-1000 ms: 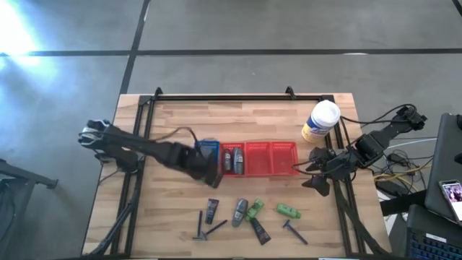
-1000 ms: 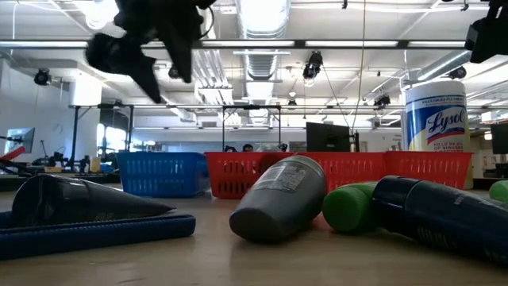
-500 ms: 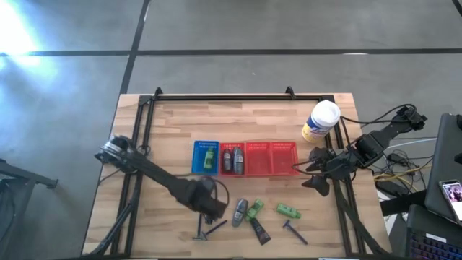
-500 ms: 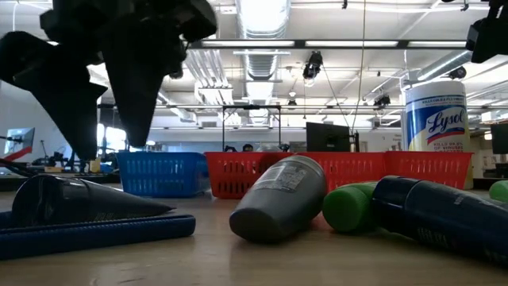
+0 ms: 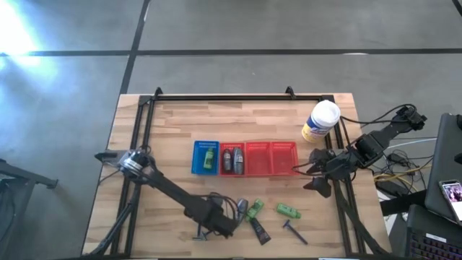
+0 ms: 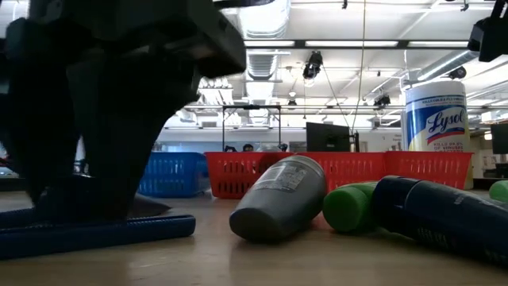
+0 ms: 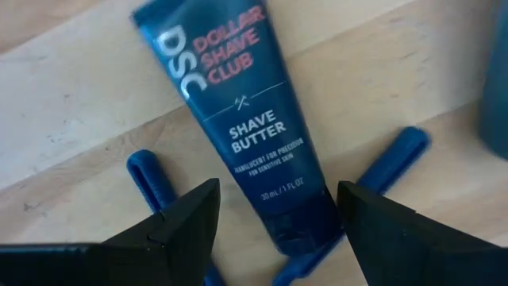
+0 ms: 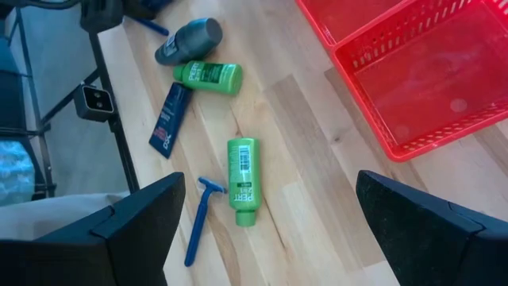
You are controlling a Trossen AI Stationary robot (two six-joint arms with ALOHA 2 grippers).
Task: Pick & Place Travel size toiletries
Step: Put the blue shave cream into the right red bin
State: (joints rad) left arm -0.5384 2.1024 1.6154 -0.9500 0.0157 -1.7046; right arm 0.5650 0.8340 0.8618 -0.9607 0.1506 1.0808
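I am holding the left gripper low over the counter's near edge, at about seven o'clock, its fingers spread apart and straddling the dark shave butter tube, which is lying flat across a blue razor. Just toward five o'clock the grey stick, green bottles and another tube are lying loose, and beyond them the blue basket and red baskets are sitting mid-counter. The right gripper is waiting wide open at three o'clock, empty.

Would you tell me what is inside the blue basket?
The blue basket holds one green bottle, lying along the basket's length. Anything beneath that bottle is covered, so I cannot tell what lies there.
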